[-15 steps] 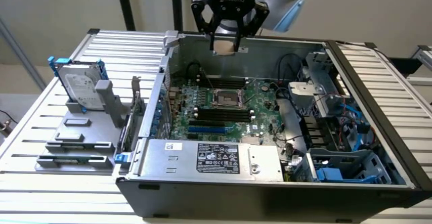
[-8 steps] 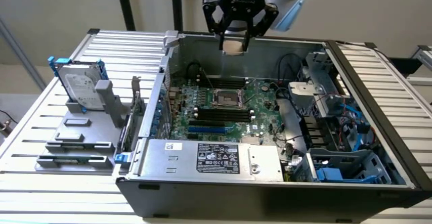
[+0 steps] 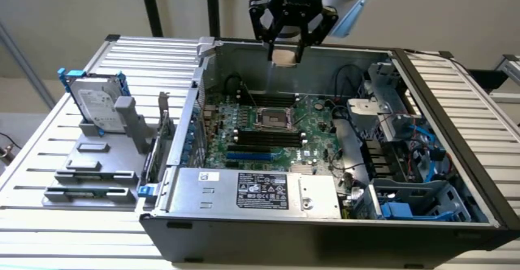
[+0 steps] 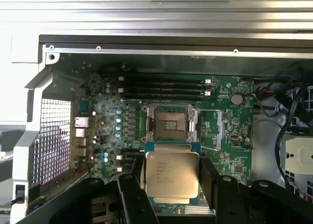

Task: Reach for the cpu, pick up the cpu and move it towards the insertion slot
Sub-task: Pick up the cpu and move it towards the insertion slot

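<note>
Black robot hand (image 3: 286, 55) clenched on the small square silver-topped cpu (image 4: 171, 174) – held in the air above the open grey computer case (image 3: 325, 224), over its far wall. Shiny metal-framed insertion slot (image 4: 169, 124) sits below on the green motherboard (image 4: 230, 136) – well apart.

A lab bench: opened computer case (image 3: 325, 221) on a slatted metal table (image 3: 49, 160).

the print on the cpu (image 4: 172, 172) is too blurred to read; the gripper (image 4: 172, 204) fingers hide its side edges.
</note>
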